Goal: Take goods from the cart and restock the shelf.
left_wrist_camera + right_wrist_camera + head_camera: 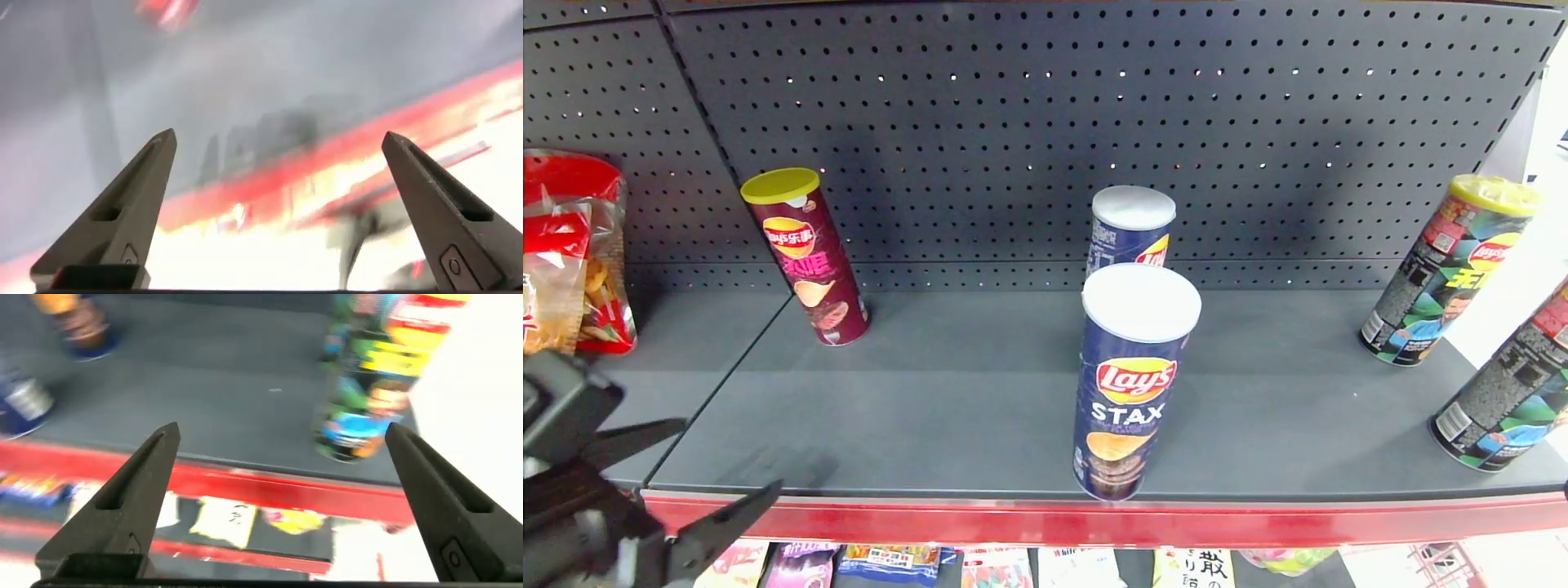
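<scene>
Nearest us, low on the left, our left hand [734, 455] hangs just off the shelf's red front lip [1094, 518]. Its fingers are spread wide with nothing between them, which the left wrist view [278, 135] confirms, though that view is smeared and we would not lean on it for more.

Moving right along the shelf [980, 408], a snack bag [572, 245] sits at the far left. The maroon can [805, 253] stands near the pegboard back. Two blue cans stand in file at the middle, the front blue can [1131, 384] close to the lip and the rear blue can [1131, 229] behind it. Two green-and-black cans, one farther back [1450, 269] and one nearer the lip [1503, 392], close off the right end. Every can is on its base, long axis upright.

Our right hand [282, 425] is also spread and empty. It faces the lip with a green-and-black can just beyond it, likely the nearer one.

With both hands empty, we judge that the next piece of stock must come from the cart, and we cannot tell which arm is nearer to it. The broad bare stretch between the maroon can and the blue file lies forward and to the right of the left hand. That makes the left arm the nearer one for filling the stretch.
</scene>
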You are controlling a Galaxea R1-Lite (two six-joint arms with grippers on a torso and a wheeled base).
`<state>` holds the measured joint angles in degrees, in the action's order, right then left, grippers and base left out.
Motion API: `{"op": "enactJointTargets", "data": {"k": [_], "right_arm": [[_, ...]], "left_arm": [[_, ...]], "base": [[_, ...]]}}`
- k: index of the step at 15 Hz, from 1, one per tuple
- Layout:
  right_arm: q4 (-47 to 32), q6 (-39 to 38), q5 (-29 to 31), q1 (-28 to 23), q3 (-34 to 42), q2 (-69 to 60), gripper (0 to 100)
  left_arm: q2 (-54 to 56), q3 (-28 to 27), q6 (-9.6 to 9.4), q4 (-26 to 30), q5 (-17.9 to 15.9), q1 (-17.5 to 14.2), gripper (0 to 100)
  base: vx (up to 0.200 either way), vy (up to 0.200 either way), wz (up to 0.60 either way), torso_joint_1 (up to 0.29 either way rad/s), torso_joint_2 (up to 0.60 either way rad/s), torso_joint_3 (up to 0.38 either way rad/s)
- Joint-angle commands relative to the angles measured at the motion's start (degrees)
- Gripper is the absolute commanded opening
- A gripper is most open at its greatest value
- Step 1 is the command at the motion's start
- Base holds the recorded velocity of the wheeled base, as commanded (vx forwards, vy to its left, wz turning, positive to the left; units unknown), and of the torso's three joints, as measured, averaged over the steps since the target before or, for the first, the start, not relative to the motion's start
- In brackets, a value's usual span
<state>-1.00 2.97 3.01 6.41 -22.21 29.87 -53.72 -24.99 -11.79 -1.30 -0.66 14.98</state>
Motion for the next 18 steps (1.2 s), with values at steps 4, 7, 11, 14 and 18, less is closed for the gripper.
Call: {"op": "enactJointTargets", "data": {"k": [4, 7, 11, 14, 18], "right_arm": [[-0.06, 1.95, 1.30, -3.16, 0.68, 1.16, 100], [0.12, 5.73, 4.11, -3.16, 2.26, 1.25, 100], [0.03, 5.55, 4.11, -3.16, 3.58, -0.51, 100], [0.12, 5.55, 4.02, -2.90, 3.58, -0.16, 100], [0.21, 5.20, 4.02, -3.07, 4.63, -0.42, 100]], "left_arm": [[35.35, -11.57, 0.63, 45.86, 8.57, -8.48, 100], [34.65, -10.96, 1.68, 44.46, 8.66, -24.56, 100], [44.58, -2.78, 1.77, 37.25, -12.00, -26.14, 100], [45.64, 8.47, 1.33, 20.73, -9.36, -27.37, 100], [43.97, 8.20, 1.07, 20.11, -5.23, -26.67, 100]], "base": [[0.000, 0.000, 0.00, 0.000, 0.00, 0.000], [0.000, 0.000, 0.00, 0.000, 0.00, 0.000], [0.000, 0.000, 0.00, 0.000, 0.00, 0.000], [0.000, 0.000, 0.00, 0.000, 0.00, 0.000], [0.000, 0.000, 0.00, 0.000, 0.00, 0.000]]}}
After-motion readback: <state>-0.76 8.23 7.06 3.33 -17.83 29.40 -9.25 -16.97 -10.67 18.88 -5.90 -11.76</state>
